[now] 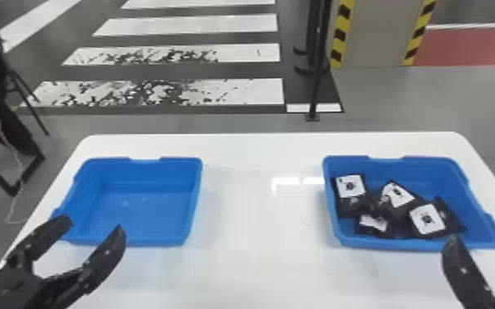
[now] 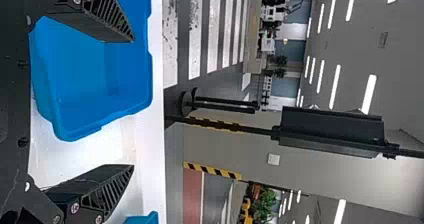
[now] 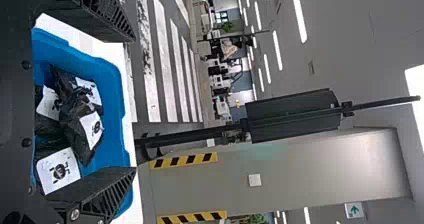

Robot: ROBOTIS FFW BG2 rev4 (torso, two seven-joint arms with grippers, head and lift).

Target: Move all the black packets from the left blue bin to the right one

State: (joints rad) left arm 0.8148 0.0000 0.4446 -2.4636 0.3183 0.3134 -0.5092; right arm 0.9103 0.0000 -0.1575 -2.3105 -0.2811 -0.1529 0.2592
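Black packets [image 1: 399, 211] with white labels lie heaped in the right blue bin [image 1: 431, 170], ahead of the right gripper [image 1: 488, 244], whose two fingers stand spread. The left gripper [image 1: 95, 226] is spread wide too; ahead of it, the left blue bin [image 1: 139, 209] shows its blue floor on the white table [image 1: 259, 246].

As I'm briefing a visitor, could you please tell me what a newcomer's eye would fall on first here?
Probably the right bin, holding a jumble of black packets with white labels. Next, the empty left bin across the white table, with the open left gripper at its near side.
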